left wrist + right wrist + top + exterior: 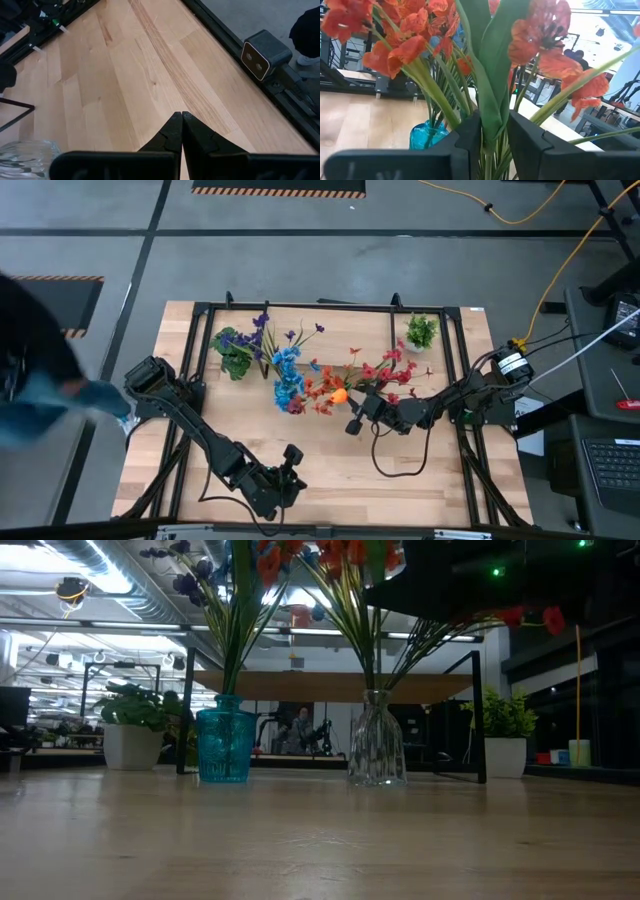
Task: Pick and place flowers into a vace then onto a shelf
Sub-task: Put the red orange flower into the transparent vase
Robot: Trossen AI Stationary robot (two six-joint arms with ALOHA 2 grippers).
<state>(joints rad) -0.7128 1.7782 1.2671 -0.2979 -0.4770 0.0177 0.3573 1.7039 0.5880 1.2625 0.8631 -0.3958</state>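
1. The step in hand looks like the placing of a flower into the clear vase (pixel 376 752) — the right gripper (pixel 492 132) sits above that vase, among the red and orange flowers (pixel 345 383).
2. Its two fingers stand on either side of a broad green leaf and stem (pixel 492 75); the gap is narrow, yet whether they pinch the stem or have let it go I cannot tell.
3. That stem stands near upright, long axis running from the vase mouth up to the blooms, which fan outward at the top.
4. The blue vase (pixel 224 745) stands just beside the clear one, holding blue and purple flowers (pixel 285 370); both vases stand on the table (pixel 330 460) below the plank of the shelf (pixel 340 686), not on it.
5. The next move likely calls for freeing the stem and backing straight out, level, so the blooms are not dragged — then a vase must go onto the shelf.
6. The left gripper (pixel 181 131) waits clenched and empty near the table's front edge
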